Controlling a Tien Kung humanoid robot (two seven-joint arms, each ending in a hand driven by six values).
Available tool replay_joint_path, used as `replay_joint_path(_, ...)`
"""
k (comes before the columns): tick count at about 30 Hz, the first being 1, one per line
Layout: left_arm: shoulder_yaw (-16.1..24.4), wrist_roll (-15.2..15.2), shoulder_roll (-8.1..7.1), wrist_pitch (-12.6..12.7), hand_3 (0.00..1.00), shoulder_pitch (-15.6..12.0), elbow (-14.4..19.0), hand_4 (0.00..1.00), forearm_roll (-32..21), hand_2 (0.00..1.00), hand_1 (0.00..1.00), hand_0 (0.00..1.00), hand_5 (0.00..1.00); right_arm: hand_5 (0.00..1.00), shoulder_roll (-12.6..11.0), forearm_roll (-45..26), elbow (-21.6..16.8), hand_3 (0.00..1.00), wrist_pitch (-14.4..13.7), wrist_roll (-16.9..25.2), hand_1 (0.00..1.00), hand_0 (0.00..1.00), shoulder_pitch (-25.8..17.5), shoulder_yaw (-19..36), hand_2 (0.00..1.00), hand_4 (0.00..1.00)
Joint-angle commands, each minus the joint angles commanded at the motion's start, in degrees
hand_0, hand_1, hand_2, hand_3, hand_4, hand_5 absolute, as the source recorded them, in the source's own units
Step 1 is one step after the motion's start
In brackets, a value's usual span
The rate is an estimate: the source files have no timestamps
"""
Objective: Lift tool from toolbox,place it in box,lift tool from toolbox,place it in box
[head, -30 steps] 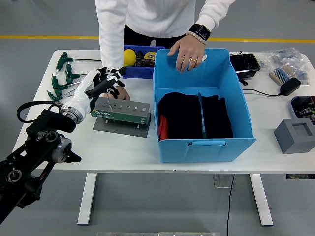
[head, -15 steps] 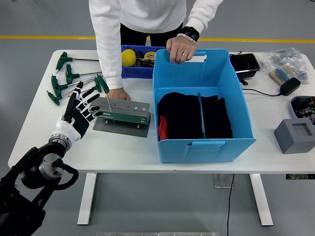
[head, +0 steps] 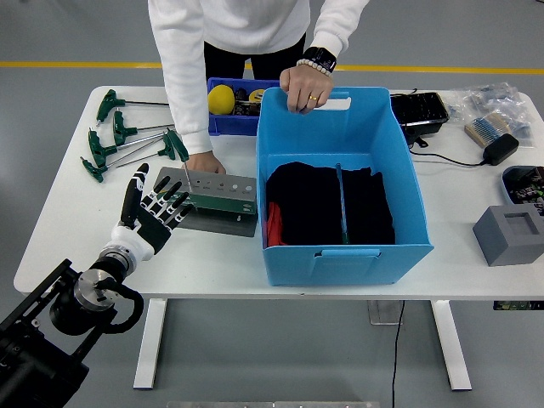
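Left hand (head: pixel 151 212), white-and-black with five fingers, hovers over the table's (head: pixel 76 212) near-left area with its fingers (head: pixel 130 197) spread and holding nothing; the fingertips point up and away toward the toolbox (head: pixel 211 197), just short of its left end. Its black arm (head: pixel 64 314) enters from the lower-left corner. Beyond the hand, the toolbox, a green block with a row of holes on a grey base plate, lies flat on the table, close beside the left wall of the blue box (head: pixel 340 183). One green T-handle tool (head: pixel 178 153) stands upright in a hole at the toolbox's left end. Inside the blue box lie dark cloth-like contents (head: pixel 306 204), a red item at the left wall, and a thin blue-green divider standing between the dark contents. Farther back, a person's hand (head: pixel 204 161) rests on the table at the toolbox's far edge; the other hand (head: pixel 304 87) grips the box's far rim. At the far left, several loose green T-handle tools (head: pixel 115 136) lie on the table. Behind the toolbox sits a small blue bin (head: pixel 223 126) holding a yellow ball (head: pixel 221 99). At the right edge are a grey block (head: pixel 508 234), a black tray (head: pixel 418 109) and a brush (head: pixel 486 132).
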State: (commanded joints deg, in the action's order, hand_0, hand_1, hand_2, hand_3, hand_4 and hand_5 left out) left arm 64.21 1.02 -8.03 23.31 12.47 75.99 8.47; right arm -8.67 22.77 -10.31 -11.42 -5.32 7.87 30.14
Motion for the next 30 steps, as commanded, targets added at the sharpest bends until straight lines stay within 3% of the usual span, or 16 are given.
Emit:
replay_joint_path(18, -2.3, -0.7, -0.07, 1.0, 0.814, 6.0, -5.3, 0.828, -0.7, 0.675, 0.505, 0.358, 0.719, 0.695, -0.2, -1.5, 0.0, 0.573, -0.1, 0.4, 0.592, 0.619, 0.7, -1.3, 0.677, 0.831)
replay_joint_path(30, -3.9, -1.1, 0.03, 0.9, 0.829, 7.6, -7.5, 0.830, -1.7, 0.674, 0.505, 0.355, 0.719, 0.695, -0.1, -1.3, 0.0, 0.573, 0.0, 0.2, 0.594, 0.620, 0.8, -1.4, 0.679, 0.831)
